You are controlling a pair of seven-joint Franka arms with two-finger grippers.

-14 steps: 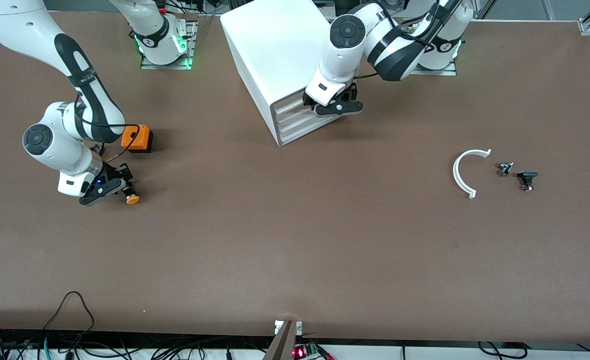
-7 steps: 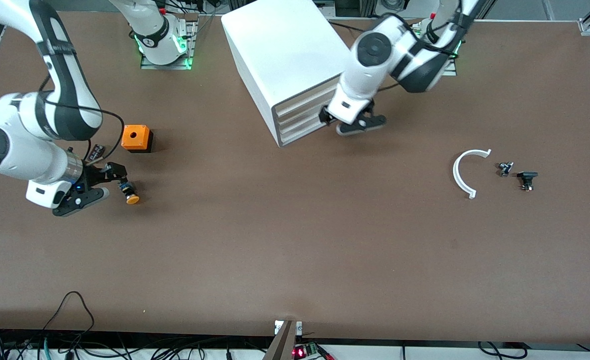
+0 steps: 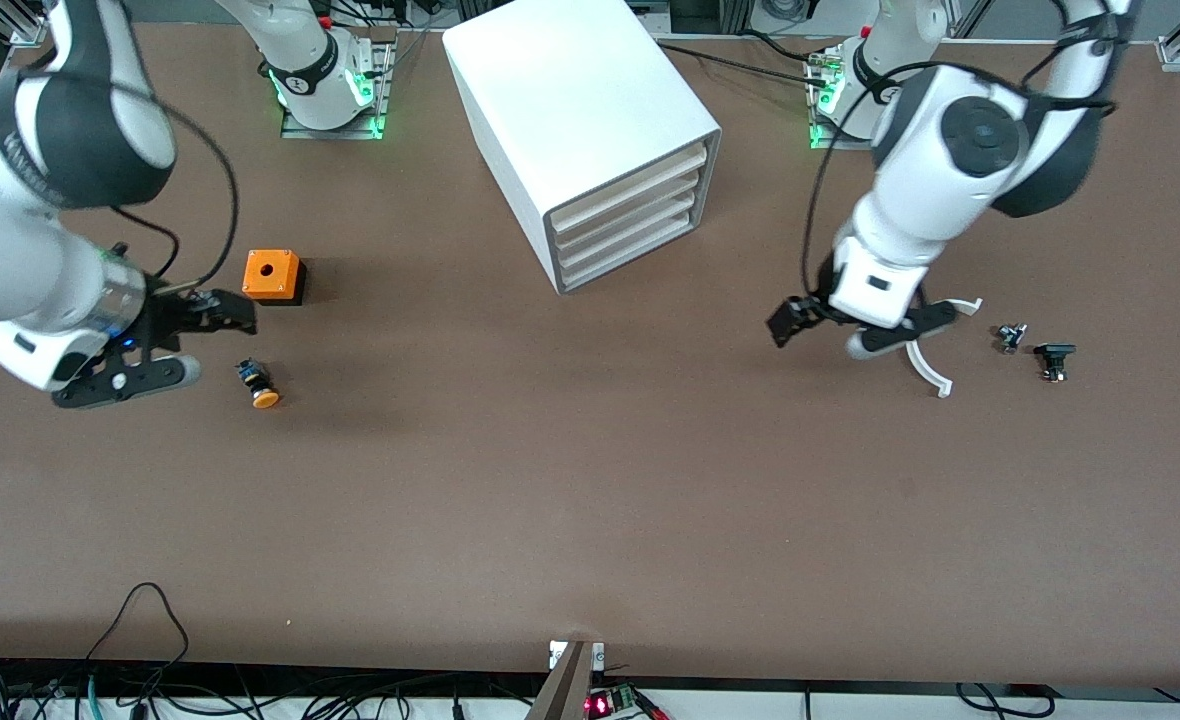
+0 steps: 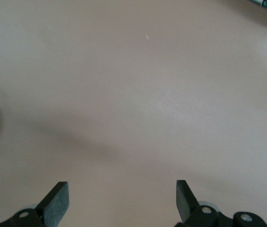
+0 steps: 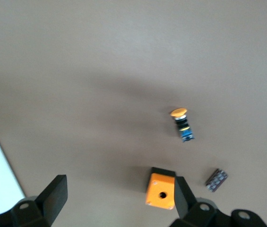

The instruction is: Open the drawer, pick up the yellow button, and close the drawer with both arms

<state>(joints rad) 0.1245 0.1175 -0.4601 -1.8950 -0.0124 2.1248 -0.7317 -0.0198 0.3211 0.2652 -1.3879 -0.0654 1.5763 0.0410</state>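
Observation:
The drawer [image 3: 628,181], the highest of four fronts of the white cabinet [image 3: 570,90], is shut flush. The button [image 3: 260,386] lies on its side on the table, nearer the front camera than the orange cube [image 3: 272,276]; it also shows in the right wrist view [image 5: 182,124]. My right gripper [image 3: 212,345] is open and empty above the table beside the button, and it also shows in its wrist view [image 5: 119,196]. My left gripper [image 3: 862,332] is open and empty over bare table by the white ring; it also shows in its wrist view [image 4: 122,198].
A white C-shaped ring [image 3: 925,365] lies toward the left arm's end, with two small black parts [image 3: 1012,337] [image 3: 1054,358] beside it. The orange cube [image 5: 161,189] has a small black part [image 5: 216,179] next to it.
My left gripper left the cabinet front and swung toward the left arm's end, over the ring. My right gripper drew up and away from the button, which stays on the table.

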